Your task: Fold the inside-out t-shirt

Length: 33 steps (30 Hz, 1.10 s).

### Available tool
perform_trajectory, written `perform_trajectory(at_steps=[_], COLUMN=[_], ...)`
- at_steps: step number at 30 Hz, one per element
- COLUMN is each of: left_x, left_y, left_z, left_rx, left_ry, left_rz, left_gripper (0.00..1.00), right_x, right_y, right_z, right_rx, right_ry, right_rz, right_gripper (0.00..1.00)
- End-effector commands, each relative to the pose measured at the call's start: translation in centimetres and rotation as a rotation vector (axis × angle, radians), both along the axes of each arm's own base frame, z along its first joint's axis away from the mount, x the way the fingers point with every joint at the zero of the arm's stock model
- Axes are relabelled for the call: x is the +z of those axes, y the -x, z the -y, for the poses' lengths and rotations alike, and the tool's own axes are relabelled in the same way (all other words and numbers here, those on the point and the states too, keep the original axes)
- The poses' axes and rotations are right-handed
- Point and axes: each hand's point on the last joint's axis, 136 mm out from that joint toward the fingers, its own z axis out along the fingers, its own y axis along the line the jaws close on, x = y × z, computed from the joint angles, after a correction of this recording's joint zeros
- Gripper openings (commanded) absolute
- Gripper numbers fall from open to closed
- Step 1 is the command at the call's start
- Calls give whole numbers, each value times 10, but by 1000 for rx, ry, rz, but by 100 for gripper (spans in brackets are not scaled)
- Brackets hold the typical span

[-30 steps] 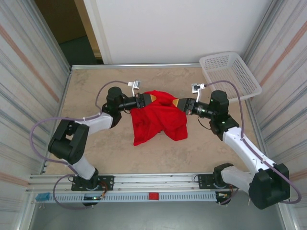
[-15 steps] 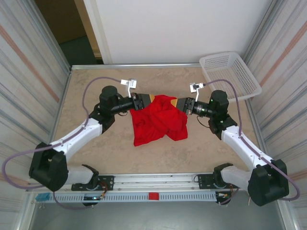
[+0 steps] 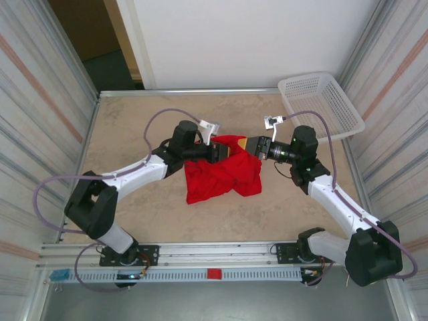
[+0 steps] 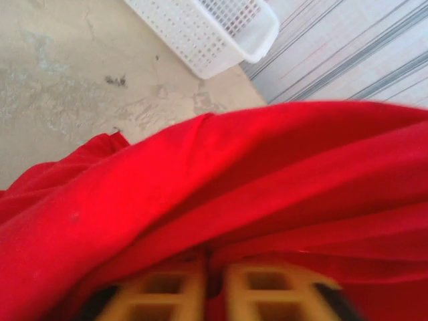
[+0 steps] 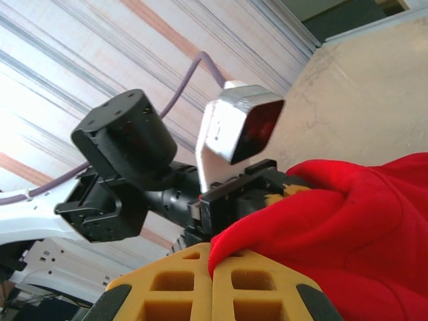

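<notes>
We log left gripper (image 3: pixel 230 153) and right gripper (image 3: pixel 247 144) both clamped on the bunched t-shirt (image 3: pixel 224 172), tips near each other. Cloth drapes over the left fingers (image 4: pixel 175 294). White basket (image 3: pixel 321 103) sits well apart.

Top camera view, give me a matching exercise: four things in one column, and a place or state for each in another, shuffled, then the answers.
Things
1. t-shirt
2. basket
3. left gripper
4. right gripper

Places or states
A. white, at the table's far right corner
B. red, bunched up mid-table
C. shut on cloth, reaching in from the right
D. shut on cloth, reaching in from the left

Pairs: 1-B, 2-A, 3-D, 4-C
</notes>
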Motion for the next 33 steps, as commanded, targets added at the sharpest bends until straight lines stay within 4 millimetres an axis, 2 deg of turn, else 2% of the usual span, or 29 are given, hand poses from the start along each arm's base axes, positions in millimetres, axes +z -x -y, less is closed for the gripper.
perform_trajectory(at_steps=[1,7,12,14,15,16,18,22,26,28,30,33], left_x=[26,64,100,117,123,130,144,159,158,158,158,159], left_y=[-3,7,13,13,13,13,14,18,18,18,17,17], left_z=[7,-9,-22,-26,-27,-28,-30,-30,-29,-29,-28,-28], left_rx=[-42,-60,-71,-78,-85,-93,-107,-146,-145,-145,-144,-144], left_ry=[50,134,238,296,319,345,398,458,457,456,455,452], left_rz=[63,98,117,117,113,104,97,72,46,43,40,38], left_gripper=[0,0,0,0,0,0,0,0,0,0,0,0], right_x=[-10,-37,-52,-65,-69,-76,-81,-66,-31,-15,-4,6], right_y=[-4,-23,-35,-43,-46,-49,-51,-37,-12,-1,4,3], right_z=[4,22,28,33,37,43,56,73,80,73,60,38], right_rx=[-24,-122,-175,-213,-233,-268,-327,-409,-478,-466,-431,-377], right_ry=[15,49,65,106,124,156,208,274,345,371,399,447], right_rz=[-21,-77,-114,-161,-178,-208,-230,-198,-68,-1,48,100], right_gripper=[0,0,0,41,52,59,62,60,54,53,58,61])
